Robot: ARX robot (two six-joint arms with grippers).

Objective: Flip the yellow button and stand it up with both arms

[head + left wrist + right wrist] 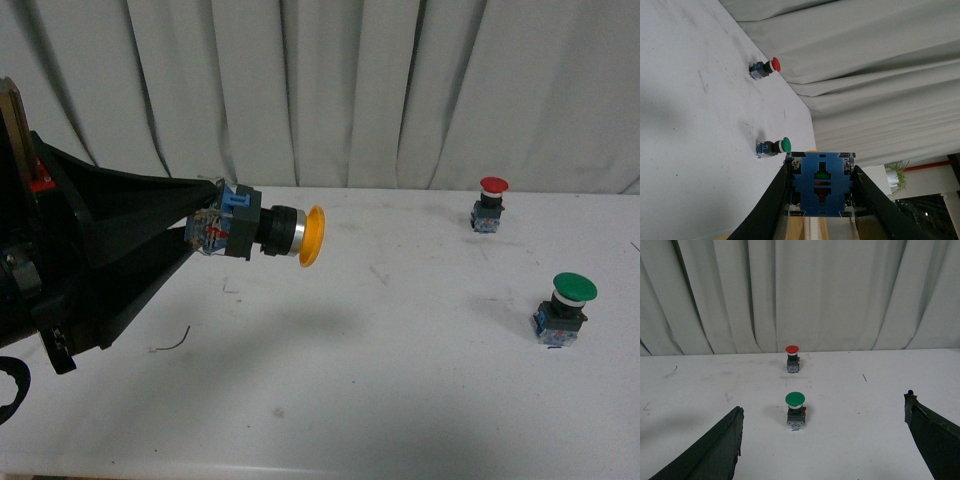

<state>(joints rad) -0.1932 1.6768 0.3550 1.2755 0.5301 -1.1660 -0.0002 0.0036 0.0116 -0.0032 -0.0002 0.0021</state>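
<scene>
- Left claw (212, 222) fills the near left of the front view, its two black fingers (130, 200) pinching the yellow button (268, 231) by its blue base.
- That button lies sideways in the grip, clear of the desk (400, 390). Its yellow cap points straight out past the claw's tips, toward the robot's right, and its shadow falls on the desk below.
- From the left wrist, the square blue base (821, 185) sits squarely between the two fingers (772, 202), touching both. The cap is almost wholly hidden behind it.
- Right claw (825, 402) is spread wide, one finger (715, 450) at each side of its wrist view, with bare desk between them.
- Green button (795, 410) stands upright on the desk ahead of the right claw, in line with the gap between its fingers.
- Red button (792, 358) stands upright further out from that claw, behind the green one and near the curtain (840, 290).
- Both buttons stand well apart from the left claw, out beyond the yellow cap.
- Just below the left claw, a thin dark scrap (172, 342) lies on the desk.
</scene>
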